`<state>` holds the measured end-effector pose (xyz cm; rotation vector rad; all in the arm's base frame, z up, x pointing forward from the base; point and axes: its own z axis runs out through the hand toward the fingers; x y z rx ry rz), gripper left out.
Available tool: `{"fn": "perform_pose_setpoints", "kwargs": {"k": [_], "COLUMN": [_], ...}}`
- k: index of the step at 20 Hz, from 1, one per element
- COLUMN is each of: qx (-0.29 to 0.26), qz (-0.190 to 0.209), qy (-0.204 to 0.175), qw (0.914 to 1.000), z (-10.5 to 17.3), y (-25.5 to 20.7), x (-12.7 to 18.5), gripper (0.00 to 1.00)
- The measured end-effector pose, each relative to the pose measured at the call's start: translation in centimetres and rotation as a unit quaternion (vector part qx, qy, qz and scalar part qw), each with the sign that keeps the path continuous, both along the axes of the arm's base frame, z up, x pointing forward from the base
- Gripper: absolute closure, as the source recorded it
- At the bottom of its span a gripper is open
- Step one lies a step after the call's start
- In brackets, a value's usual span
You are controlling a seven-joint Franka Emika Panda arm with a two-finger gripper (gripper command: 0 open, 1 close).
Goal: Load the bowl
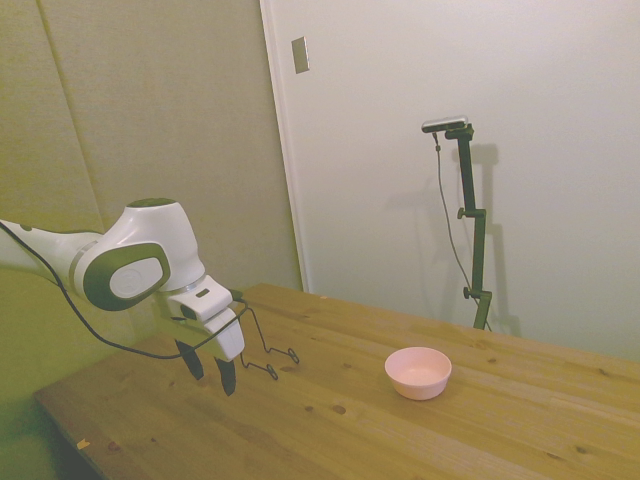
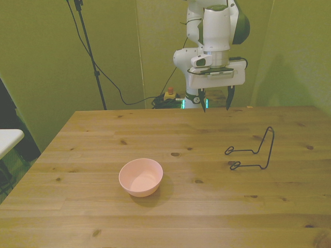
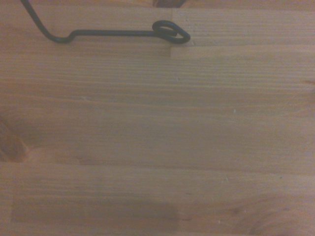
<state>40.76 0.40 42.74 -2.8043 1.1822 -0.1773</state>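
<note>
The pale pink bowl sits upright and empty on the wooden table, toward the front view's left. My gripper hangs open above the table's far side, well apart from the bowl, with nothing between its fingers. A thin black wire rack stands on the table on the front view's right, nearer to the gripper than the bowl is. The wrist view shows bare wood and one looped end of the wire rack; the bowl is outside that view.
The wooden table spreads wide around both objects. A white surface edge juts in at the front view's left, off the table. Cables and a stand rise behind the table's far edge.
</note>
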Motion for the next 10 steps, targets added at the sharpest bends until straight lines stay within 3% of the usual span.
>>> {"fn": "perform_pose_setpoints", "kwargs": {"k": [5,10], "qx": [0.000,-0.009], "qz": [-0.006,-0.036], "qy": [-0.015,-0.046], "qw": [0.9999,0.9982], "z": [0.2,2.9], "y": [0.0,-3.7], "x": [0.8,4.5], "gripper": [0.00,0.00]}}
